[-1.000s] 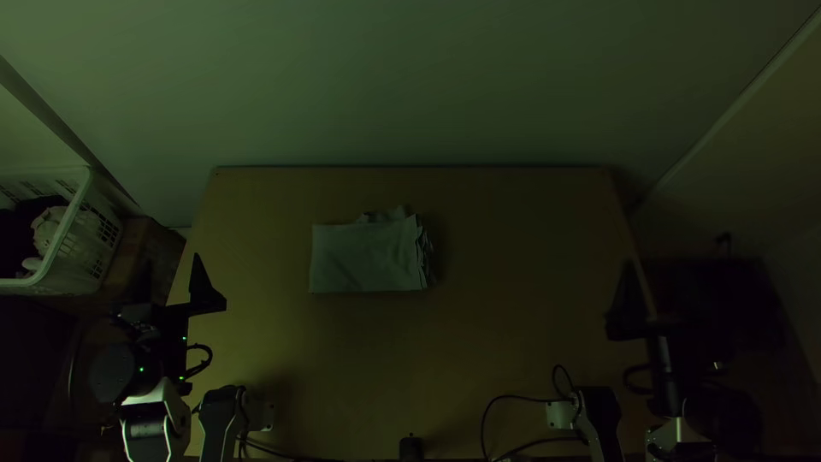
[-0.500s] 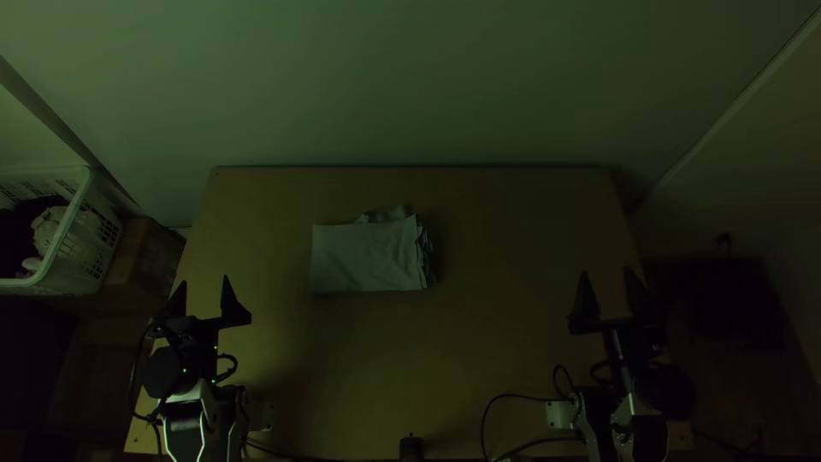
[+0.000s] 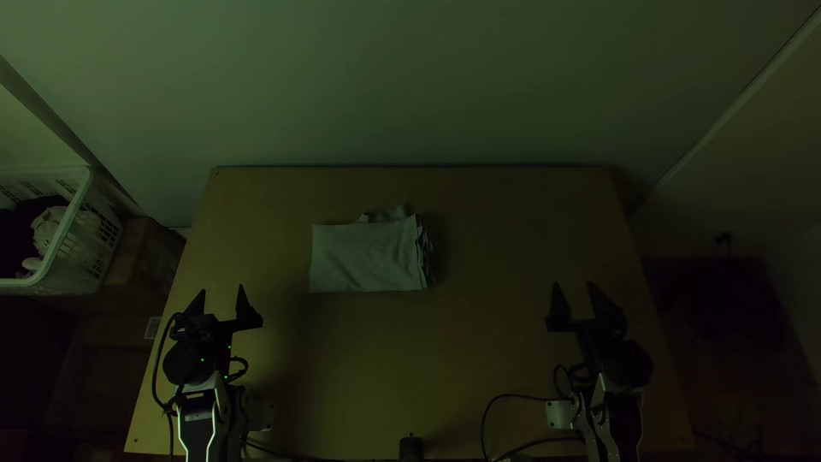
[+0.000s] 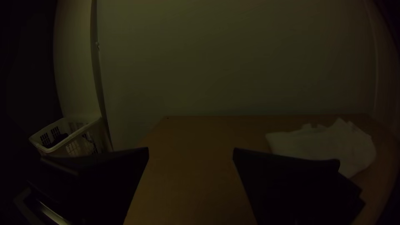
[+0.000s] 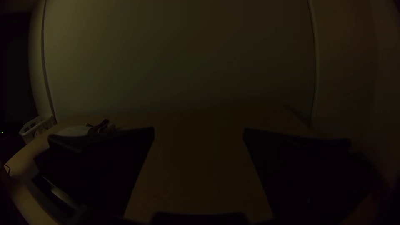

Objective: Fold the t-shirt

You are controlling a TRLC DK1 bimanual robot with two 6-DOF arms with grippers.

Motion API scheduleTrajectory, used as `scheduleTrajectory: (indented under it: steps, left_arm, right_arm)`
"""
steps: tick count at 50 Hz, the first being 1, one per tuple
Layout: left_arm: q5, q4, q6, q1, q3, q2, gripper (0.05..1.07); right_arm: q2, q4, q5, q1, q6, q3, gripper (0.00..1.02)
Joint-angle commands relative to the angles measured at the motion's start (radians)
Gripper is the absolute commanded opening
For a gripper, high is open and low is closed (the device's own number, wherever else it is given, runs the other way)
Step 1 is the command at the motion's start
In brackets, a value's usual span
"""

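A: Where is the t-shirt (image 3: 363,257) being supported?

B: It is being supported by the wooden table (image 3: 479,359), left of the middle and toward the far edge. A compact, roughly rectangular bundle is being formed by the pale cloth. A broad, mostly smooth panel is being presented uppermost; uneven layers are being exposed along its right side, and a small rumpled portion is being left protruding at the far side. The number of folds cannot be told.

A: How are the jaws being held?

B: The left gripper (image 3: 220,289) is being held above the table's near left part, nearer than the cloth and to its left. Its jaws are being kept wide apart, as is also being shown in the left wrist view. The right gripper (image 3: 573,284) is being held at the right, well apart from the cloth. Its jaws, too, are being kept spread, with a broad gap between them.

A: What is being displayed around these?

B: Beyond the table's left edge, a pale item (image 3: 50,229) and a dark item (image 3: 15,239) are being contained by a white basket (image 3: 77,201). At the near edge, around the middle, a small black object (image 3: 411,448) is being seen. To its right, a curved black cable (image 3: 513,397) is being displayed.
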Motion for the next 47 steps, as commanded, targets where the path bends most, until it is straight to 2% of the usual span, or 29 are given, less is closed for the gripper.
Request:
scheduleTrajectory:
  steps: [1,4,47]
  left_arm:
    - [-0.001,-0.009,-0.003,0.009,-0.048,-0.007,1.03]
    - [-0.001,-0.009,-0.003,0.010,-0.048,-0.006,1.03]
    - [0.000,-0.009,-0.003,0.009,-0.048,-0.006,1.03]
  right_arm:
    - [-0.007,-0.057,0.010,0.003,0.040,-0.001,0.98]
    - [-0.006,-0.061,0.010,0.004,0.022,0.000,0.98]
    - [-0.006,-0.061,0.010,0.004,0.022,0.000,0.98]
